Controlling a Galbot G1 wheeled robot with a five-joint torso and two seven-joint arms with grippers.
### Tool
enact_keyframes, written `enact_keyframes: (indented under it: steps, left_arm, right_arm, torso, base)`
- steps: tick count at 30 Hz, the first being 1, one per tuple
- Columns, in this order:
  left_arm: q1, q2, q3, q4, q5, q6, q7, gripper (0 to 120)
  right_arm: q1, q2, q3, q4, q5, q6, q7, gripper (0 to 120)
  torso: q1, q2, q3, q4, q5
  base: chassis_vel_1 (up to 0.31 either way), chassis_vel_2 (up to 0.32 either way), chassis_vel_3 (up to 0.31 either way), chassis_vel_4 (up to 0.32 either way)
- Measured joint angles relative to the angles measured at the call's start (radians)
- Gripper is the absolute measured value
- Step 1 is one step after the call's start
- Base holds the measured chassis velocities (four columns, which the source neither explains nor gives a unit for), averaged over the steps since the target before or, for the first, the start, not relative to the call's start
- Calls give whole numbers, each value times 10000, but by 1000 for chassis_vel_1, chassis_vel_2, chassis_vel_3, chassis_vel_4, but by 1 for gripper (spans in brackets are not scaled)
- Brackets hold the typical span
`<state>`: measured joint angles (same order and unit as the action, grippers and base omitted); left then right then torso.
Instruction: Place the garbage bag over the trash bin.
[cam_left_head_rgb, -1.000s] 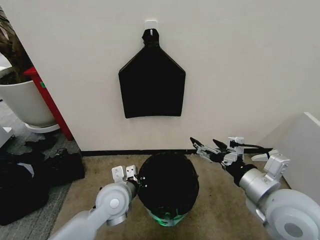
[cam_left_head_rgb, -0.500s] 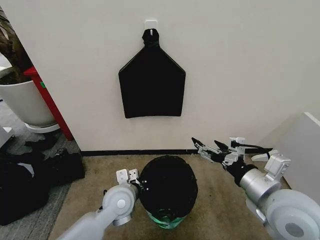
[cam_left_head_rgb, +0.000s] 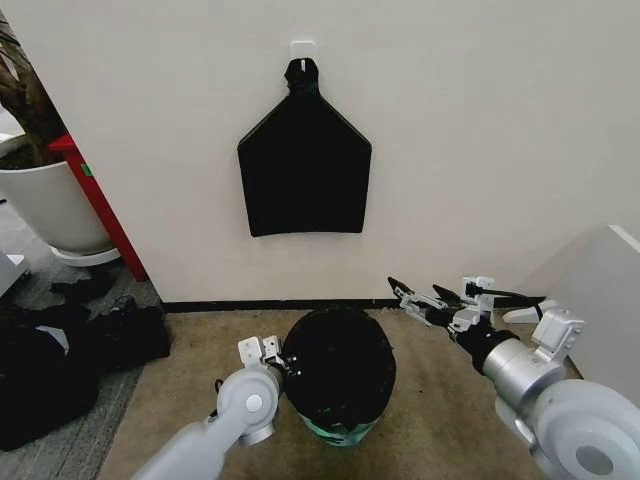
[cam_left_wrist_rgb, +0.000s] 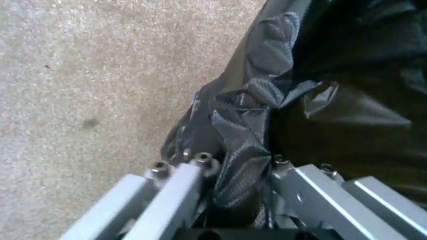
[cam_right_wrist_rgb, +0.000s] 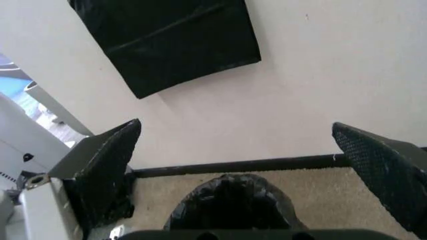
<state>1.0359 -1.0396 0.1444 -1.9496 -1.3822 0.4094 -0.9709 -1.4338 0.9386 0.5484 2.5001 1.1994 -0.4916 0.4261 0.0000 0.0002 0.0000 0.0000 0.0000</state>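
Over the last second my left arm has moved down along the bin's left side, and my right gripper has drifted slightly right and down; nothing else has shifted. On the wall hangs a flat black bundle (cam_left_head_rgb: 304, 160) from a hook, well above the work. A white pot (cam_left_head_rgb: 48, 205) stands at the far left, off the carpet (cam_left_head_rgb: 440, 400).

On the carpet, close to the wall's black skirting, sits the bin (cam_left_head_rgb: 338, 428), only its greenish base peeking out below the bag (cam_left_head_rgb: 337, 365), which already drapes over the rim and most of the sides.

My right gripper (cam_left_head_rgb: 425, 296) hovers off the bin's right side, jaws spread wide, holding nothing. My left gripper (cam_left_wrist_rgb: 233, 167) is at the bin's left side, fingers (cam_left_wrist_rgb: 183, 180) just starting to open around a pleat of bag film, with crinkled plastic bunched between them.

I judge this to be the finishing step: tugging the bag's edge down the left wall. Next I'd want to finish the release, gently, since thin film tears and a light bin could tip.
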Motion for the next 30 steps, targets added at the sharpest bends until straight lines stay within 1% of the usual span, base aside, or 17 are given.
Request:
enact_keyframes:
  steps: [4,5,6,7,8,11,12,15,17,19,20,22,24,26,27,30]
  left_arm:
    - [22,138,-6,-208,171,-55,160,32]
    - [22,138,-6,-208,171,-55,160,32]
    - [29,171,-5,-269,213,-68,227,36]
    - [31,188,-7,-307,226,-71,250,39]
    - [35,218,-20,-405,244,-76,296,45]
    - [61,285,-65,-646,275,-78,362,57]
    - [61,285,-65,-646,275,-78,362,57]
    - [121,350,-157,-896,406,-85,554,68]
    - [189,440,-252,-1144,544,-93,664,79]
    - [270,551,-381,-1435,558,-83,699,86]
    - [270,551,-381,-1435,558,-83,699,86]
    - [376,705,-563,-1788,498,-38,697,95]
    - [514,887,-834,-2231,288,47,622,99]
    - [639,1055,-1114,-2664,18,92,544,100]
    - [639,1055,-1114,-2664,18,92,544,100]
    - [730,1257,-1469,-3125,-213,17,700,100]
  right_arm:
    - [-8,33,-38,0,1,-1,2,100]
    - [-8,33,-38,0,1,-1,2,100]
    - [-9,34,-43,0,1,-2,2,100]
    - [-9,34,-47,0,2,-2,3,100]
    - [-9,34,-56,0,2,-3,4,100]
    - [-12,34,-79,0,20,-8,21,100]
    - [-12,34,-79,0,20,-8,21,100]
    - [-61,45,-98,0,23,-18,43,100]
    - [-107,41,-102,0,62,-24,79,100]
    - [-114,21,-102,-1,143,-28,121,100]
    - [-114,21,-102,-1,143,-28,121,100]
    - [-97,-21,-102,-1,236,-29,151,100]
    - [-64,-52,-103,-1,314,-28,176,100]
    - [-49,-51,-83,0,337,-26,191,100]
    - [-49,-51,-83,0,337,-26,191,100]
    - [-86,-7,1,0,337,-23,233,100]
  torso:
    - [0,-2,1,-2,-3]
    - [0,-2,1,-2,-3]
    - [0,-2,2,-2,-5]
    - [0,-2,2,-2,-4]
    - [0,-2,2,-2,-1]
    - [0,-2,2,-2,0]
    - [0,-2,2,-2,0]
    - [0,-2,2,-2,0]
    - [0,-2,1,-2,0]
    - [0,-2,1,-1,0]
    - [0,-2,1,-1,0]
    - [0,-2,1,-1,0]
    - [0,-2,1,0,0]
    - [0,-2,1,0,0]
    - [0,-2,1,0,0]
    - [0,-2,0,0,0]
  base:
    - [0,0,0,0]
    - [0,0,0,0]
    - [0,0,0,0]
    - [0,0,0,0]
    - [0,0,0,0]
    - [0,0,0,0]
    - [0,0,0,0]
    - [0,0,0,0]
    - [0,0,0,0]
    - [0,0,0,0]
    - [0,0,0,0]
    - [0,0,0,0]
    - [0,0,0,0]
    - [0,0,0,0]
    - [0,0,0,0]
    - [0,0,0,0]
